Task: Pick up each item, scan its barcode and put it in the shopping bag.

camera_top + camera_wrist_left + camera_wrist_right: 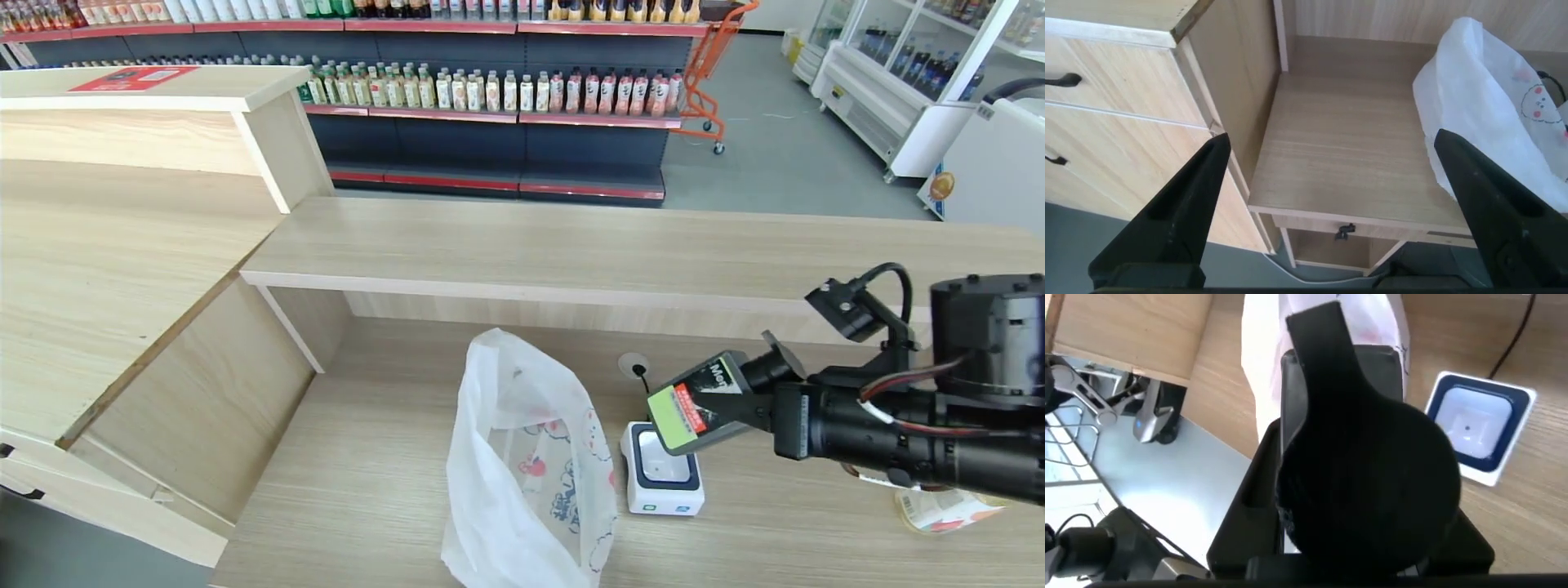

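Pale wooden counter (816,539) holds a white plastic shopping bag (522,457) left of a white-and-blue scanner (661,482), above which the right gripper (747,392) pinches a dark green-ended box (694,408) (left gripper (1331,143) spread).

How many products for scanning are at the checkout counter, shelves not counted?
2. A box is held by the right gripper near the scanner. A bottle is on the counter, partly hidden under the right arm; more may be hidden there.
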### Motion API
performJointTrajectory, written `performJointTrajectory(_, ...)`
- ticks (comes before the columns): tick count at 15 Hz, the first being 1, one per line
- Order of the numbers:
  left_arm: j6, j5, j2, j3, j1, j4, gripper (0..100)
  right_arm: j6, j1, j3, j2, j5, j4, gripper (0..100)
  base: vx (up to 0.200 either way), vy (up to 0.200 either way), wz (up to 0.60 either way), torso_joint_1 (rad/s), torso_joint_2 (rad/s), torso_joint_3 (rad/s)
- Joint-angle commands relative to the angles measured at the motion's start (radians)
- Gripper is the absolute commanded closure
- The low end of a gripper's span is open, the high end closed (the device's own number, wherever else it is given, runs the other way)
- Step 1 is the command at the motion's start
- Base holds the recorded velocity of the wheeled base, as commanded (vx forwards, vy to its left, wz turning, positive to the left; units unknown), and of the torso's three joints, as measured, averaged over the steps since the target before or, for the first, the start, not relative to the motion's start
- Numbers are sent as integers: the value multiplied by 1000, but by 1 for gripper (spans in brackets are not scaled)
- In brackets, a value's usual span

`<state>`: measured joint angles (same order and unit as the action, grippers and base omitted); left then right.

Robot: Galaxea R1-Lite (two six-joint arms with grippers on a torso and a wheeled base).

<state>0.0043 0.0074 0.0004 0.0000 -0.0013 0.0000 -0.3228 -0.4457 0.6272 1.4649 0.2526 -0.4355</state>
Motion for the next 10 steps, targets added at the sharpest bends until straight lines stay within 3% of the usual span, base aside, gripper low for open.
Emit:
performJointTrajectory(1,0,0,0,0,0,0,0,1,1,111,198,-1,0,100,0,0,0,0,0,0)
performJointTrajectory(5,0,0,0,0,0,0,0,25,-10,241,416,-6,0,100,0,0,0,0,0,0)
performJointTrajectory(10,0,0,0,0,0,0,0,226,-39,279,568,-10,-12,100,0,0,0,0,0,0)
